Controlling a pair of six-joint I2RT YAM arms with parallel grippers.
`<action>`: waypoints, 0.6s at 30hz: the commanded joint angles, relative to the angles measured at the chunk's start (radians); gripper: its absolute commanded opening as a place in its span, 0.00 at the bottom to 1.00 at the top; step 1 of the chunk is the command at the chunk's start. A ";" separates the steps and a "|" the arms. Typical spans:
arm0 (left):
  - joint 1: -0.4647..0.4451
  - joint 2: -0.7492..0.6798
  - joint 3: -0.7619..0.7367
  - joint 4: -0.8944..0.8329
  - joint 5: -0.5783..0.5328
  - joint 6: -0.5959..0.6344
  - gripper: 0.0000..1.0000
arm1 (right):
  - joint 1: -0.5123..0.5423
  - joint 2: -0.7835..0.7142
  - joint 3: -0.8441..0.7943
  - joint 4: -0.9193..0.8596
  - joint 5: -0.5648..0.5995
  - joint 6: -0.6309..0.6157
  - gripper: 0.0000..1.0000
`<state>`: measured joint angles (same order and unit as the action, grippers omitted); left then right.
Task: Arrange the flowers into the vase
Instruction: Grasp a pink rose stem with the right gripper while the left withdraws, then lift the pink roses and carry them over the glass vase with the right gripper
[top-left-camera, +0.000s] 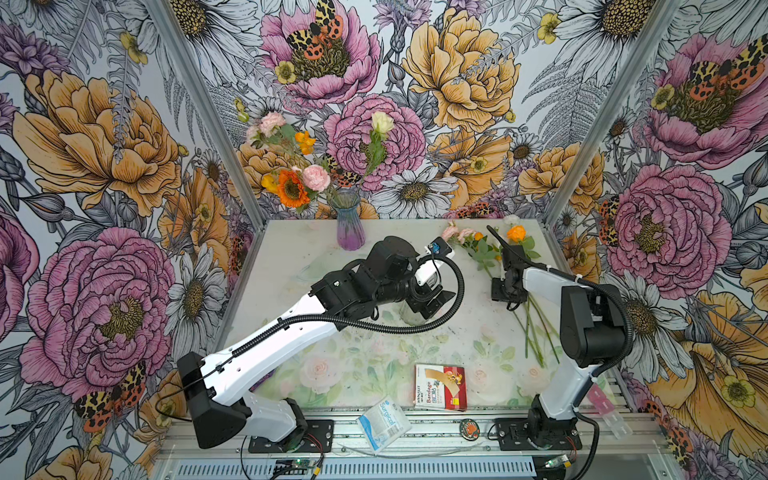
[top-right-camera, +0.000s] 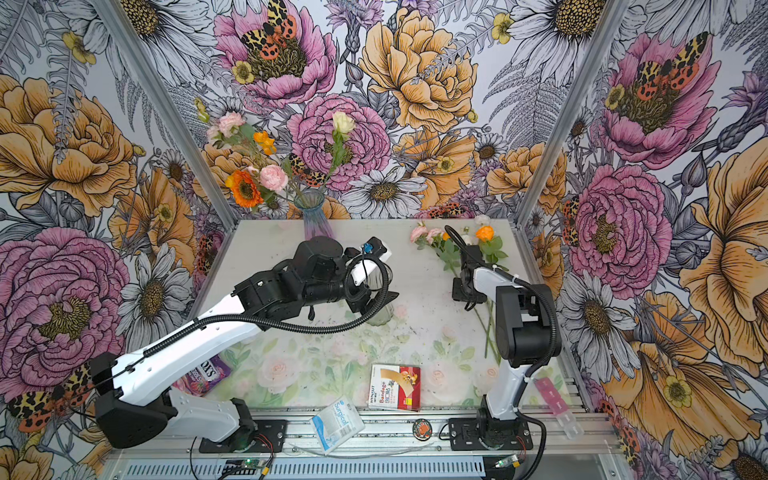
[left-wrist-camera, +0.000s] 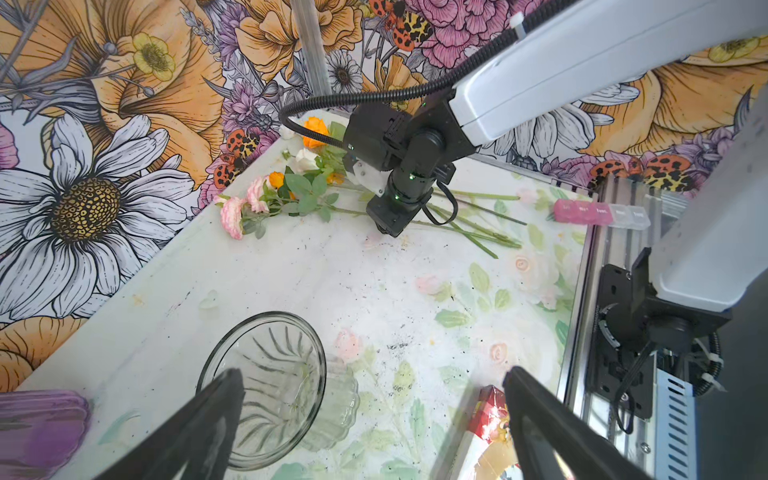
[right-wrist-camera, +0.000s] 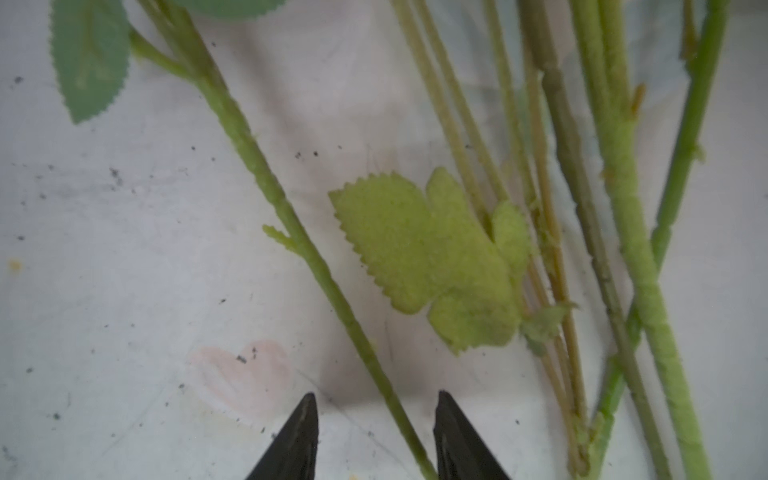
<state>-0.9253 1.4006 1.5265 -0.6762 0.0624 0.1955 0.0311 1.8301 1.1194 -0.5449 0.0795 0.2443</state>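
Several flowers (top-left-camera: 307, 174) with pink, orange and cream heads stand in the purple vase (top-left-camera: 350, 228) at the back of the table. More flowers (top-left-camera: 482, 249) lie loose at the back right, stems (top-left-camera: 536, 328) pointing toward the front. My right gripper (right-wrist-camera: 375, 393) points down onto those stems. Its jaws are partly apart with one thin green stem (right-wrist-camera: 371, 365) running between them, nearer one fingertip and not pinched. My left gripper (left-wrist-camera: 372, 374) is wide open and holds nothing, hovering beside a clear glass vase (left-wrist-camera: 291, 324) at mid-table.
A red bandage box (top-left-camera: 441, 386) lies at the front of the table. On the front rail are a surgical pack (top-left-camera: 384, 419) and a round badge (top-left-camera: 469, 428). A pink pill organiser (top-left-camera: 604, 405) lies at the right edge. A purple sweets bag (top-right-camera: 208, 374) sits under the left arm.
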 joint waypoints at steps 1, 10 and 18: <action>0.087 0.037 0.093 -0.049 0.151 0.106 0.99 | 0.000 0.038 0.044 -0.015 0.022 -0.011 0.41; 0.264 0.188 0.175 -0.008 0.337 0.091 0.99 | 0.035 0.004 0.053 -0.021 -0.035 -0.059 0.00; 0.264 0.102 -0.038 0.147 0.307 0.102 0.99 | 0.069 -0.187 0.016 -0.020 -0.148 -0.087 0.00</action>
<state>-0.6674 1.5578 1.5215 -0.6220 0.3443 0.2886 0.0898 1.7412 1.1374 -0.5724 -0.0013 0.1814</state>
